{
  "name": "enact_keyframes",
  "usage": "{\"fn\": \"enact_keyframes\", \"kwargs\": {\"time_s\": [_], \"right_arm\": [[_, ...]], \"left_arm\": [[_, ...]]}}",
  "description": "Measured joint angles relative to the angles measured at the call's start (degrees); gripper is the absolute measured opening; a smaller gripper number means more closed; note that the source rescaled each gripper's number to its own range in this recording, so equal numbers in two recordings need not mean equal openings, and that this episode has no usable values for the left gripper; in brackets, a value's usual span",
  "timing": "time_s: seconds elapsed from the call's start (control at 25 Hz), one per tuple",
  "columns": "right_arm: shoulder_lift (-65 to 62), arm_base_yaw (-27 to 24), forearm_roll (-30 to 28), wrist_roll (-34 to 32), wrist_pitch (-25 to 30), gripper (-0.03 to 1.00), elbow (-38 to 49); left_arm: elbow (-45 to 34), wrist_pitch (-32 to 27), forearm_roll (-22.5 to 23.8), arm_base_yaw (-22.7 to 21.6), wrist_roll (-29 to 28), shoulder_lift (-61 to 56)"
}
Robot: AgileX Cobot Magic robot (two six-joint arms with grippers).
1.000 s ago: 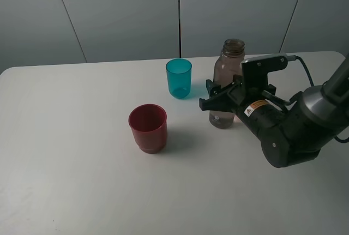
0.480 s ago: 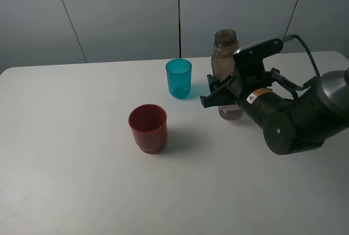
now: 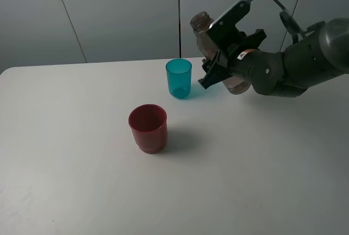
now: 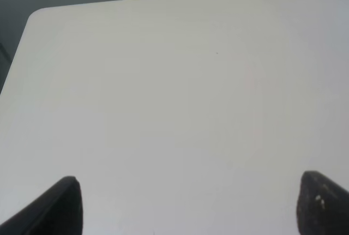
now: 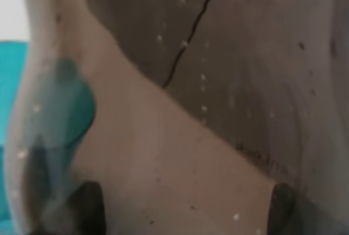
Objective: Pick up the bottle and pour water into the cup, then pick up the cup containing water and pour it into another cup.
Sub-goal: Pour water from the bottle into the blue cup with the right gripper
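My right gripper (image 3: 219, 60) is shut on the smoky grey-brown bottle (image 3: 203, 33) and holds it in the air, to the right of the teal cup (image 3: 179, 78). The bottle leans with its open neck up and to the left, toward that cup. In the right wrist view the bottle (image 5: 191, 109) fills the frame between my right gripper's (image 5: 185, 208) dark fingertips, and the teal cup (image 5: 11, 82) shows at the edge. The red cup (image 3: 148, 127) stands nearer the front, left of centre. My left gripper (image 4: 191, 213) is open over bare table, far from all three.
The white table (image 3: 82, 153) carries only the two cups. Grey wall panels (image 3: 120, 11) rise behind its far edge. The left wrist view shows the table's rounded corner (image 4: 38, 17).
My right gripper has lifted the bottle off the table, carried it up and back toward the teal cup, and tipped its neck leftward. The cups have not moved.
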State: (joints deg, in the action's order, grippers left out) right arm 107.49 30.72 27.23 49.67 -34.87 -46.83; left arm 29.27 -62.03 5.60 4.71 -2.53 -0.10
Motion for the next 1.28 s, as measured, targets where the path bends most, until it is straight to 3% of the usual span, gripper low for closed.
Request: {"fn": "enact_keyframes", "kwargs": {"time_s": [0.2,0.72,1.08,1.28], "right_arm": [[0.00,-1.43,2.32,12.09,2.71,0.05,-4.45],[7.71,-1.56,10.07,43.12,3.73,0.05,-11.68],[9.07,-1.56,10.94,55.10,2.87,0.05,-12.04],[10.84,-1.56,11.58,57.86,2.75,0.05,-14.56]], "left_arm": [[0.00,0.00,0.00,0.00,0.00,0.00],[0.00,0.00,0.00,0.00,-0.11,0.00],[0.00,0.00,0.00,0.00,-0.11,0.00],[0.00,0.00,0.00,0.00,-0.11,0.00]]}}
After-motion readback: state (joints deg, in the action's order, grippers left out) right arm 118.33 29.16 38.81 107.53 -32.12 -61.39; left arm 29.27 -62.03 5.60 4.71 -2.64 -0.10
